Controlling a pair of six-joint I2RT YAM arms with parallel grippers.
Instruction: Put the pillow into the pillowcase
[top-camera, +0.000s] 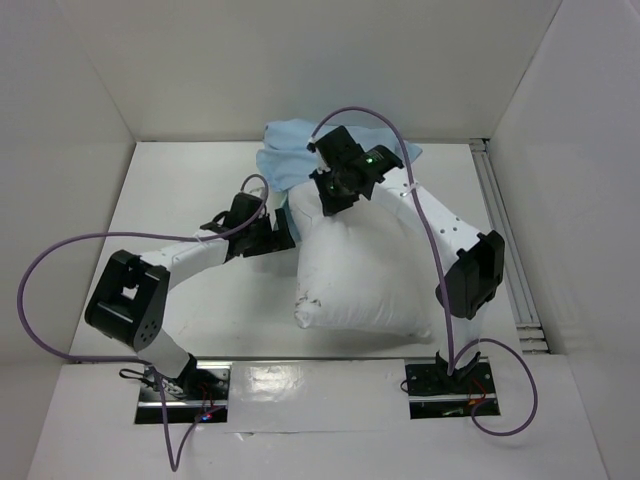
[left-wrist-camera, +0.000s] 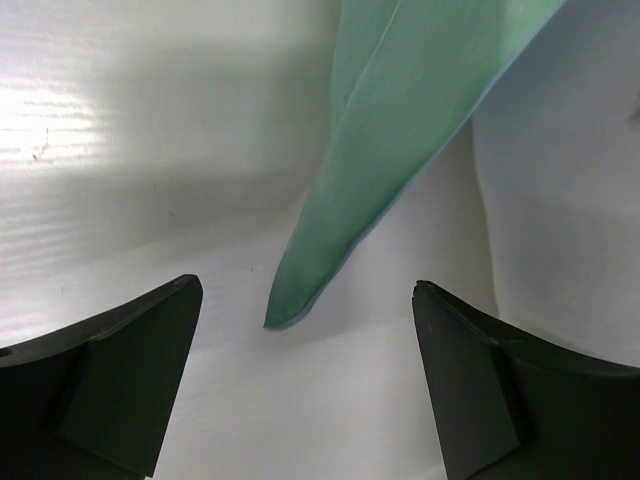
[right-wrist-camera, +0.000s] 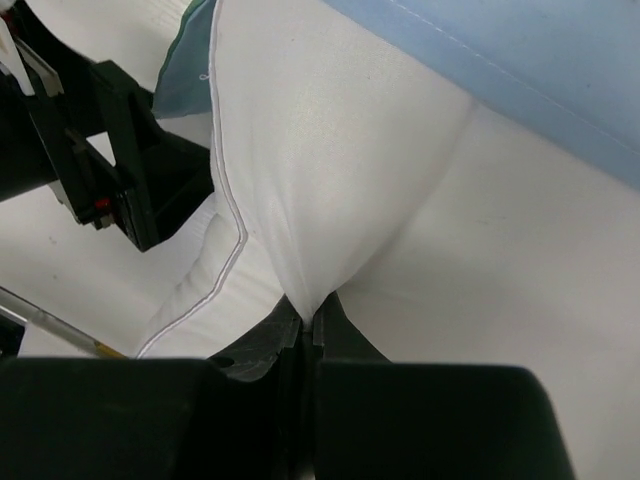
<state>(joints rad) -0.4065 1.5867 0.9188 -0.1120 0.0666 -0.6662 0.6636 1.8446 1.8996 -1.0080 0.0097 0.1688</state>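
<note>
Two tools share this: our right tool (right-wrist-camera: 310, 322), clamped on a pinch of the plump white fabric pillow (top-camera: 365, 270) on the worktop (top-camera: 190, 190), should push only once we close our wide-open, empty left tool (left-wrist-camera: 305, 292) on the pale blue cloth pillowcase (left-wrist-camera: 390, 130) flap hanging between its jaws.

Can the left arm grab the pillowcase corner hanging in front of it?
Probably yes. The left gripper is open, and the pillowcase corner hangs right in front of it, with nothing in between.
</note>
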